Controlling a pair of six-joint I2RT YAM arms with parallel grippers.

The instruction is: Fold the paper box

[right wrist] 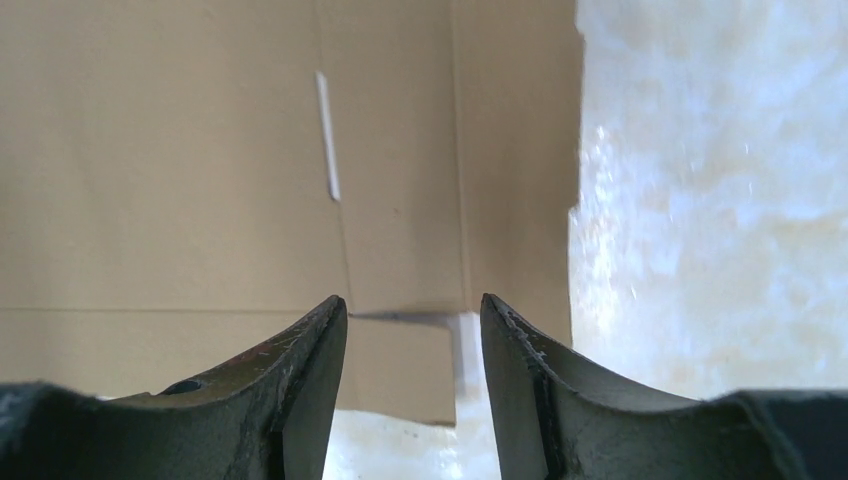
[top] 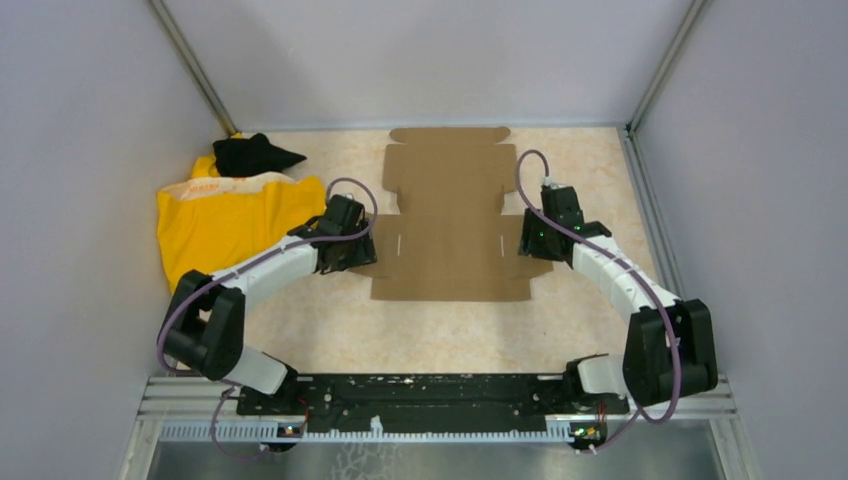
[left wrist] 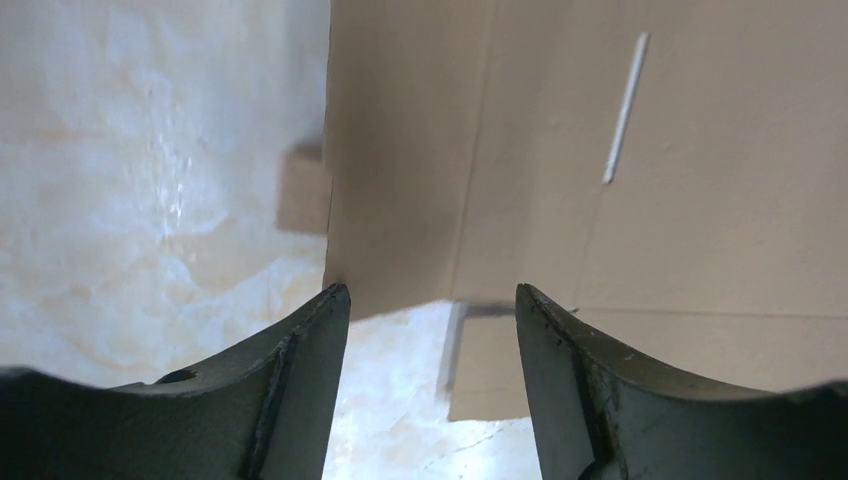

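The paper box (top: 447, 215) is a flat brown die-cut cardboard sheet lying at the table's middle back, flaps spread. My left gripper (top: 352, 250) hovers at its left side flap, fingers open with nothing between them. In the left wrist view the paper box (left wrist: 600, 160) fills the upper right, and the left gripper (left wrist: 432, 300) straddles the flap's near corner without touching. My right gripper (top: 532, 245) stands at the right side flap, also open. The right wrist view shows the paper box (right wrist: 220, 160) under the right gripper (right wrist: 414, 308), a lower tab showing between the fingers.
A yellow cloth (top: 235, 220) with a black item (top: 252, 153) on top lies at the back left, close to the left arm. Grey walls enclose the table on three sides. Bare marbled tabletop (top: 440, 335) lies between the sheet and the arm bases.
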